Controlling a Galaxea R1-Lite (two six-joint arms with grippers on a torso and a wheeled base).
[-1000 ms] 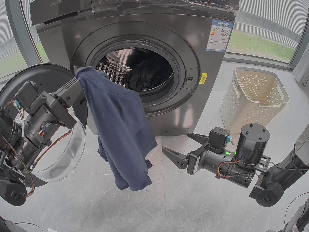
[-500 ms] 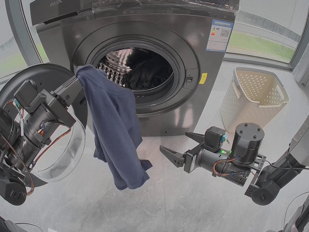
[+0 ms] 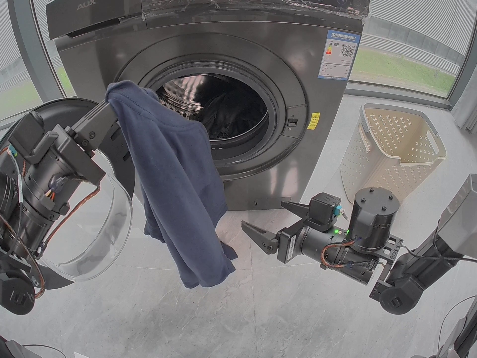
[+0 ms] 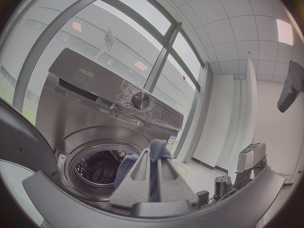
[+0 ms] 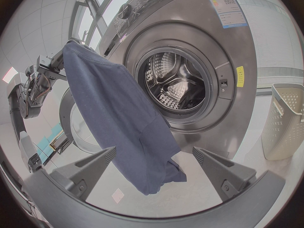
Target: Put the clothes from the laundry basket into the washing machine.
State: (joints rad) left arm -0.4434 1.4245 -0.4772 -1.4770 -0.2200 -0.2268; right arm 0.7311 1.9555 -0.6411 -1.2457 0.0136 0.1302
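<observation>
Now the left gripper (image 3: 110, 111) — pinching the blue shirt (image 3: 179, 185) — has risen; right gripper (image 3: 263, 215) spread, slightly nearer.

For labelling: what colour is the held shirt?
Dark blue shirt, clearest in the right wrist view.

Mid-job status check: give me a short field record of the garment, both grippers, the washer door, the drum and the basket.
garment: blue shirt hanging in front of the drum opening, hem above the floor
left gripper: jaws shut on the shirt's top edge
right gripper: jaws open, empty, low beside the shirt's lower part, apart from it
washer door: swung open to the left
drum: dark clothes inside
laundry basket: upright on the floor, right of the washing machine
</observation>
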